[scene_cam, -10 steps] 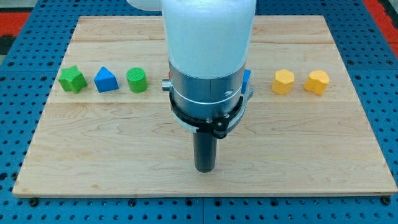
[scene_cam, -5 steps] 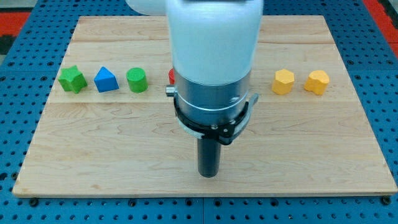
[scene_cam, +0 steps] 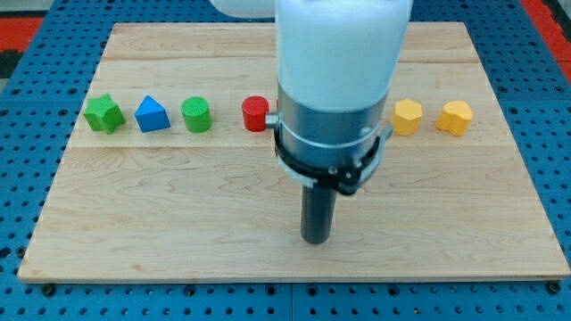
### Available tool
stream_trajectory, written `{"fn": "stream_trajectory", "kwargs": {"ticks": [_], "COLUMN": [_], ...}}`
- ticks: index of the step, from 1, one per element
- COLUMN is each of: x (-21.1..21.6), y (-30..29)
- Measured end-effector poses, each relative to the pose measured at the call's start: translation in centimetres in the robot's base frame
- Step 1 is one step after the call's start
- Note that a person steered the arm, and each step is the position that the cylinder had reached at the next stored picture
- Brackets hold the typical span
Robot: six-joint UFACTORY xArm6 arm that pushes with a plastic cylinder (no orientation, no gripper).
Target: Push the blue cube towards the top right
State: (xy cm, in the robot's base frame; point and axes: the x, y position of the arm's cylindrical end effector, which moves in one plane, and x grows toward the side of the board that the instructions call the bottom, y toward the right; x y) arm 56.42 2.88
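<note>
My arm's white and grey body fills the middle of the camera view, and my tip (scene_cam: 316,239) rests on the wooden board (scene_cam: 134,223) near its bottom edge, right of centre. The blue cube is hidden behind the arm. A red cylinder (scene_cam: 255,113) shows just left of the arm, in the row of blocks above and left of my tip. My tip touches no block.
The row across the board holds a green star-like block (scene_cam: 103,113), a blue triangular block (scene_cam: 152,114) and a green cylinder (scene_cam: 196,115) on the left, and two yellow blocks (scene_cam: 407,117) (scene_cam: 454,118) on the right.
My arm and tip have moved to the view's right. The red cylinder has come out from behind the arm, and the blue cube's edge is now hidden.
</note>
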Motion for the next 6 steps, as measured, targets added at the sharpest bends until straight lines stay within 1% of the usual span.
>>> {"fn": "stream_trajectory", "kwargs": {"ticks": [3,6], "x": [-9.9,-21.1], "y": [0.9,5.6]}}
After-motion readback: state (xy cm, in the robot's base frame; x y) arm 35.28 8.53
